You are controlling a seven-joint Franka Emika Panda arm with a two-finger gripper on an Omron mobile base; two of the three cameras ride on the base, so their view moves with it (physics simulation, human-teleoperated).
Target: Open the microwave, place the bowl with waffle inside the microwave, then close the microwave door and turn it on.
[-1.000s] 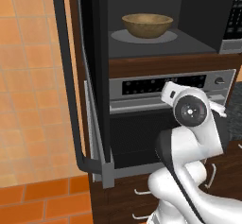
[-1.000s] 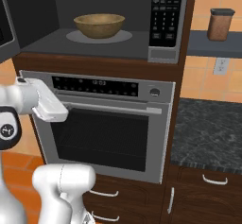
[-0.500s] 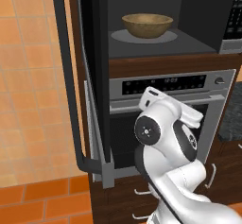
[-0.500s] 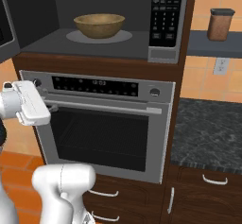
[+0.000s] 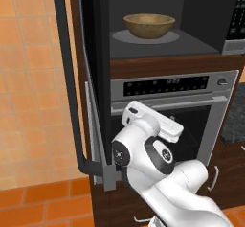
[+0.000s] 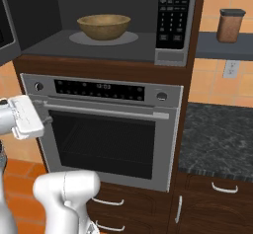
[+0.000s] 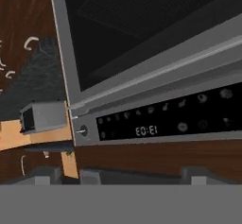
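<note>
We see the bowl on the microwave turntable, the microwave door swung wide; it looks stiff, so we'd push its bar handle. Jaws spread, empty

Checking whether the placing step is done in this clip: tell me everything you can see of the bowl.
The round tan-brown, wooden-looking speckled bowl sits upright in the open microwave's dark cavity, centred on the grey round turntable disc, which is wider than the bowl and shows all around its base. Its rim is level and its walls curve down to a narrower foot. Nothing else touches it. Part of its inside shows in both base views, but whether the waffle is in it cannot be told.
</note>
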